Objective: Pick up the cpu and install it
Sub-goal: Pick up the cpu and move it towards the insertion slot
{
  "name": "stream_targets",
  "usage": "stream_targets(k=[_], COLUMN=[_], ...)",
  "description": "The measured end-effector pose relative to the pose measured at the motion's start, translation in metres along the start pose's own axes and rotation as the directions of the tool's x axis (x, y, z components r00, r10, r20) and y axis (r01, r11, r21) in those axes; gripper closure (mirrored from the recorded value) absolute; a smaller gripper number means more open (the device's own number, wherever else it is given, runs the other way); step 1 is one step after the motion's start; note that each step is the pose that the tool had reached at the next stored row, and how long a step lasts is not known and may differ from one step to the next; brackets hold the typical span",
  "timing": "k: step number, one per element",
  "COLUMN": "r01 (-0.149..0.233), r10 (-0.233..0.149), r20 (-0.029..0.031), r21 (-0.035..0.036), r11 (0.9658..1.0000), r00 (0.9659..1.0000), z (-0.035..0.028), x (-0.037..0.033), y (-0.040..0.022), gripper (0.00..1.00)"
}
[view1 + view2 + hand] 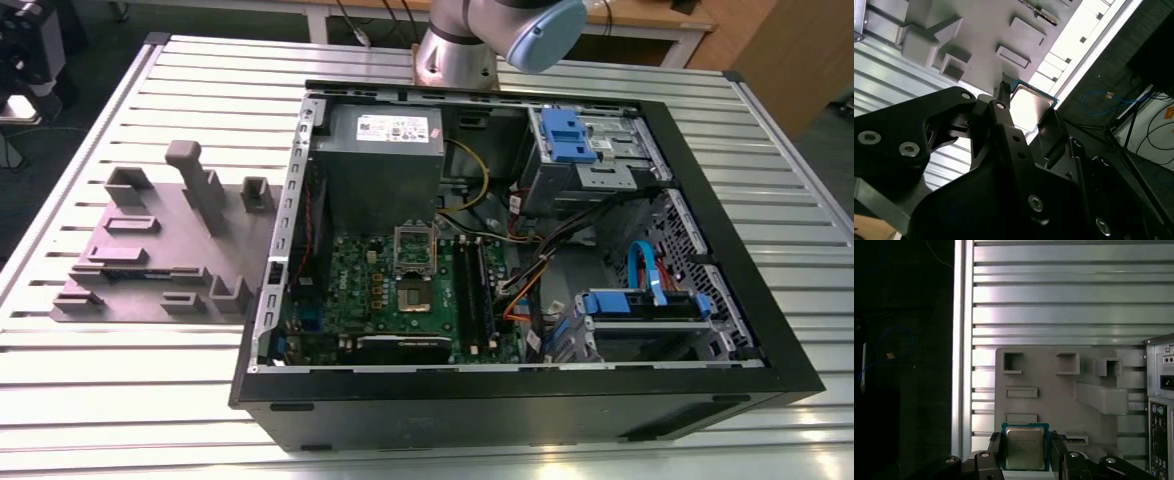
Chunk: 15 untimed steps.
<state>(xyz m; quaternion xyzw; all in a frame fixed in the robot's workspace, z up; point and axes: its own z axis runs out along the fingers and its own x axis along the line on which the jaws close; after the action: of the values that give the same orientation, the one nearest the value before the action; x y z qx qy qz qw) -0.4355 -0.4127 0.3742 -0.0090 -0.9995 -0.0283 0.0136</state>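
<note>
Square cpu (1025,447), silver-grey top (thin teal rim), clamped in gripper (1026,452)

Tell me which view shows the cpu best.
First wrist view: the cpu faces the camera, its whole metal top visible, clamped between the fingers of the gripper. The second wrist view catches the cpu at a slant, one edge behind a finger. The exterior view gives the open computer case instead.

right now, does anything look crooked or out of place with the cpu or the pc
Nothing stands out. In the first wrist view the cpu sits square in the gripper, clamped by two opposite edges over the grey holder tray. The open computer case shows nothing loose or spilled.
</note>
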Motion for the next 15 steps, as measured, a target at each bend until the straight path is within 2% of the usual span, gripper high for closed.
stream_targets(k=[4, 10, 15], r01=[-0.020, -0.027, -0.028], r10=[0.020, 0.027, 0.028], r20=[0.0010, 0.0016, 0.0016], r21=[0.0063, 0.0074, 0.0074], r11=[0.9998, 0.9996, 0.9996], r00=[0.9998, 0.9996, 0.9996], z=[-0.0037, -0.0104, -0.0113], x=[0.0001, 0.0003, -0.0010], y=[0.0004, 0.0008, 0.0009], gripper=[0.53, 0.53, 0.53])
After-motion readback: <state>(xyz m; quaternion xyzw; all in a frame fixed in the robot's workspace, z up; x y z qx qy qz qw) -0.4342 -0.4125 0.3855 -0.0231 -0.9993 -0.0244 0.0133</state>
